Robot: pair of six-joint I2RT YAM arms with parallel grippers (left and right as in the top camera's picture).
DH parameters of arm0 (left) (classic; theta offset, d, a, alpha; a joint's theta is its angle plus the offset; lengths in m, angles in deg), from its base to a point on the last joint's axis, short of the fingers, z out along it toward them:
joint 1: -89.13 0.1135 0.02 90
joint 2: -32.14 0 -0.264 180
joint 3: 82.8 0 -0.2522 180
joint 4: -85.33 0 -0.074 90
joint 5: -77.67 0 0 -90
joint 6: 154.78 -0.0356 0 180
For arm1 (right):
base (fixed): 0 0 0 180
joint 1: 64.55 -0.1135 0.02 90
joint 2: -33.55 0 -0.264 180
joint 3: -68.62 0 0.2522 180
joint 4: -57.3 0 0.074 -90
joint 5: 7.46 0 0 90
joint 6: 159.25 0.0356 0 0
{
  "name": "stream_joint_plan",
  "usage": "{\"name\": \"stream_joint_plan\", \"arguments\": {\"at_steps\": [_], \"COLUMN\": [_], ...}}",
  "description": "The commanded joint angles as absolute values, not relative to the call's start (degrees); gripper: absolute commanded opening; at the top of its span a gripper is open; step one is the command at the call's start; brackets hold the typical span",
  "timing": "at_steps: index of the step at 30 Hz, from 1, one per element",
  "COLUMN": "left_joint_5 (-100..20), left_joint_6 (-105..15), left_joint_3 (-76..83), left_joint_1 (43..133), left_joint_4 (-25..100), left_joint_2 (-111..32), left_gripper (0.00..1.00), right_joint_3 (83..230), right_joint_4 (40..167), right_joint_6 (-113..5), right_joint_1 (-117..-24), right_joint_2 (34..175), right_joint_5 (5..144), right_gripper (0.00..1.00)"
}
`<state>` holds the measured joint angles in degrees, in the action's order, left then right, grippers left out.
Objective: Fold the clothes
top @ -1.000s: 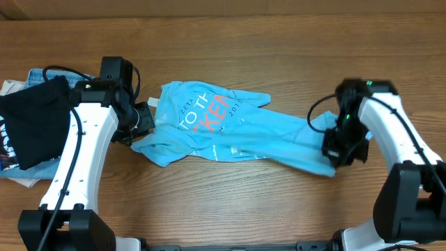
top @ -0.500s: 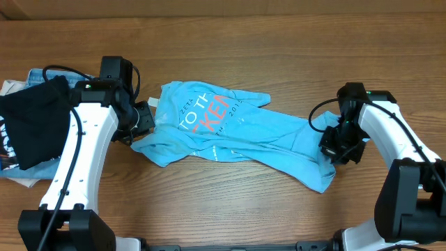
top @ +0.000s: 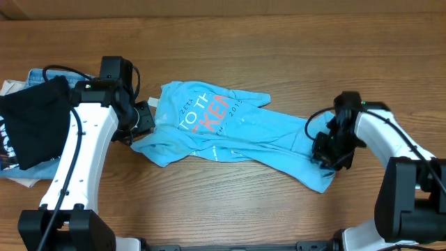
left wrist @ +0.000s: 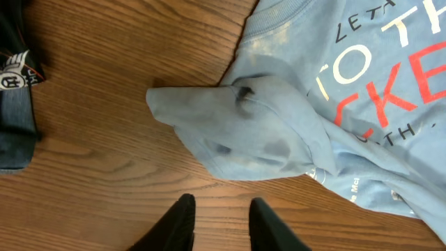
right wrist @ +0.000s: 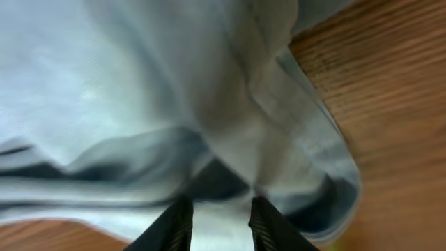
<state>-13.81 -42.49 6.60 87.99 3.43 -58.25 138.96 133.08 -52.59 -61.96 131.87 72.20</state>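
Black white-printed garment (top: 31,125) atop blue denim jeans (top: 35,169) at the left edge of the wooden table (top: 223,209)

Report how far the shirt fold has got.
Done: nothing folded; the blue T-shirt lies rumpled on the table, lettering up. In hand: the right gripper is at its right end, jaws apart over cloth; the left gripper is open over wood beside the shirt. Left: flatten and make every fold.

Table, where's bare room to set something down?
Bare table runs behind the T-shirt along the far side, and in front of it between the left arm and right arm. Crowded: the left edge, under the black garment.
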Motion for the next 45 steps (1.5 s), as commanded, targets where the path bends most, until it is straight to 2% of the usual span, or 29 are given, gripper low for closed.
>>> {"name": "stream_joint_plan", "arguments": {"at_steps": [1, 3, 4, 6, 7, 16, 21, 26, 32, 45], "left_joint_5": [-13.85, -13.85, -13.85, -13.85, -13.85, -13.61, -13.85, -13.85, -13.89, -23.38], "left_joint_6": [-42.93, -42.93, -42.95, -42.95, -42.93, -42.93, -43.83, -43.83, -43.81, -43.81], "left_joint_3": [6.51, 6.51, 6.51, 6.51, 6.51, 8.76, 13.63, 15.75, 15.75, 15.86], "left_joint_1": [87.66, 87.66, 87.66, 87.66, 87.64, 87.59, 87.59, 87.61, 87.61, 87.53], "left_joint_4": [3.19, 2.98, 2.82, 2.71, 2.67, 1.64, 7.39, 9.75, 9.73, 13.29], "left_joint_2": [-58.49, -58.49, -58.49, -58.49, -58.49, -58.49, -58.49, -58.49, -58.49, -58.51], "left_gripper": [0.34, 0.38, 0.41, 0.45, 0.47, 0.58, 0.66, 0.66, 0.66, 0.69], "right_joint_3": [135.94, 135.09, 134.91, 134.87, 134.87, 137.64, 144.75, 156.16, 165.60, 164.51], "right_joint_4": [130.24, 128.95, 128.71, 128.80, 128.88, 128.69, 132.40, 138.96, 141.91, 143.48], "right_joint_6": [-52.98, -53.00, -53.02, -53.13, -53.24, -53.24, -53.18, -45.79, -44.96, -45.24], "right_joint_1": [-61.96, -61.96, -61.96, -61.96, -61.96, -61.34, -60.80, -57.41, -50.39, -49.59], "right_joint_2": [131.65, 131.65, 131.65, 131.65, 131.65, 131.57, 131.26, 131.22, 131.15, 131.33], "right_joint_5": [71.50, 71.50, 71.45, 70.91, 70.23, 69.66, 73.53, 85.64, 87.21, 86.31], "right_gripper": [0.32, 0.32, 0.27, 0.07, 0.04, 0.04, 0.04, 0.04, 0.04, 0.04]}}
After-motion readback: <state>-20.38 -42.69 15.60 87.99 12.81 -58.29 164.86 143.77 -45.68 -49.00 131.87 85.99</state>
